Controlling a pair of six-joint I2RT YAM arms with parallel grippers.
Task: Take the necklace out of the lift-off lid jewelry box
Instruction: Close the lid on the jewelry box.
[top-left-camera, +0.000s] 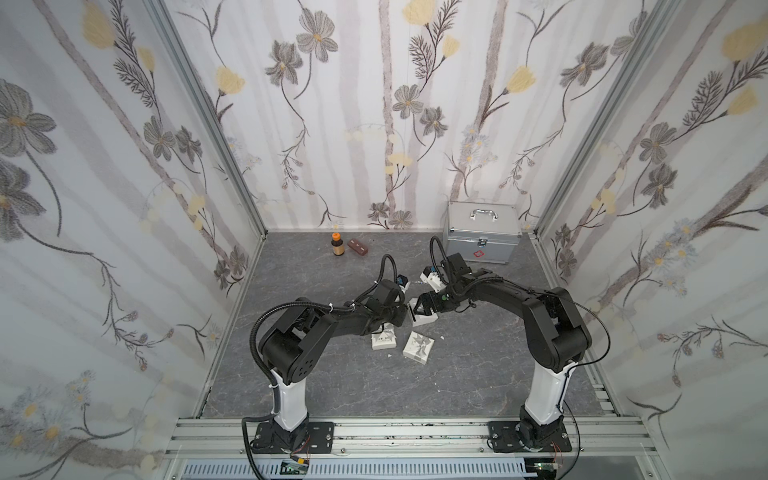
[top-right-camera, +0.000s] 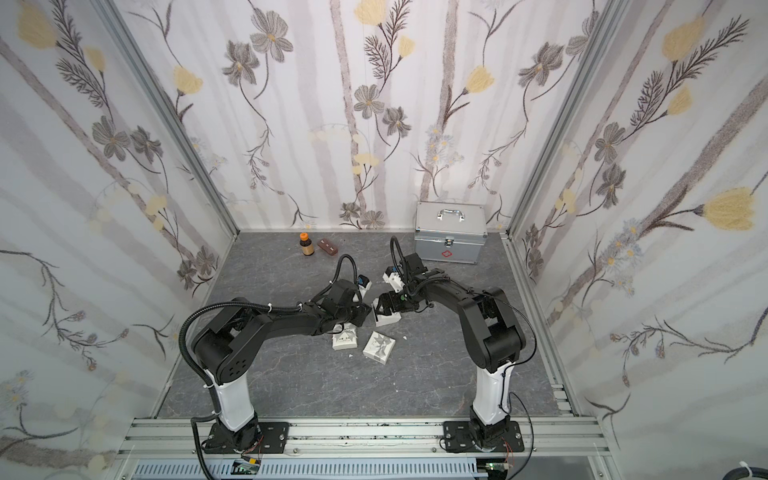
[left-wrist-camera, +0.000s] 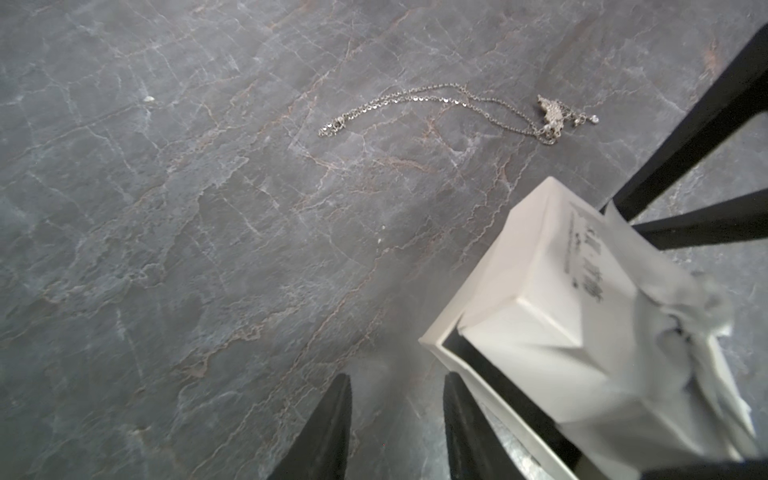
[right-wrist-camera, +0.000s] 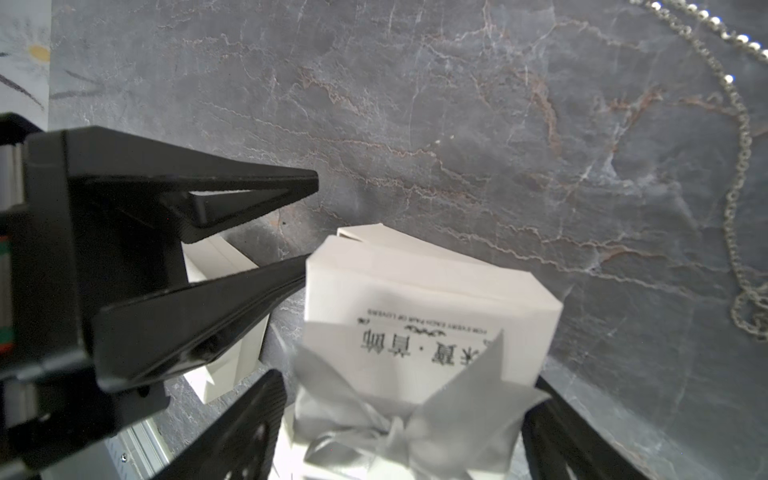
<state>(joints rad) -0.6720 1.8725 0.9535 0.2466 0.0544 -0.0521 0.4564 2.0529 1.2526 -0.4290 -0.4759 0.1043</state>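
While my right gripper (right-wrist-camera: 407, 378) stands with its jaws wide, one on each side of the white jewelry box (right-wrist-camera: 432, 299), I cannot tell whether they press it. Printed on the box beside a grey ribbon bow (right-wrist-camera: 399, 428) is a small line that I read as "FOR EVERY EACH PAIR OF LOVERS". Below it are larger Chinese characters ending in "首饰".

My left gripper (left-wrist-camera: 397, 378) has its jaws partly apart with only bare tabletop between them. The tip of one of its fingers (right-wrist-camera: 208, 311) is just beside the box's side.

The necklace (left-wrist-camera: 415, 98) lies outside the box, flat on the table (left-wrist-camera: 166, 249). It is a thin silvery chain in a loose curve with a sparkly pendant (left-wrist-camera: 550, 112) at one end.

The table is dark grey, stone-patterned, with pale and rust veins. A second white box (top-left-camera: 384, 338) and a third white box (top-left-camera: 419, 348) sit nearer my bases. At the back stand an aluminium case (top-left-camera: 482, 232) bearing a red cross and a brown bottle (top-left-camera: 338, 246) with an orange cap. The wallpaper (top-left-camera: 124, 124) shows grey and yellow flowers.
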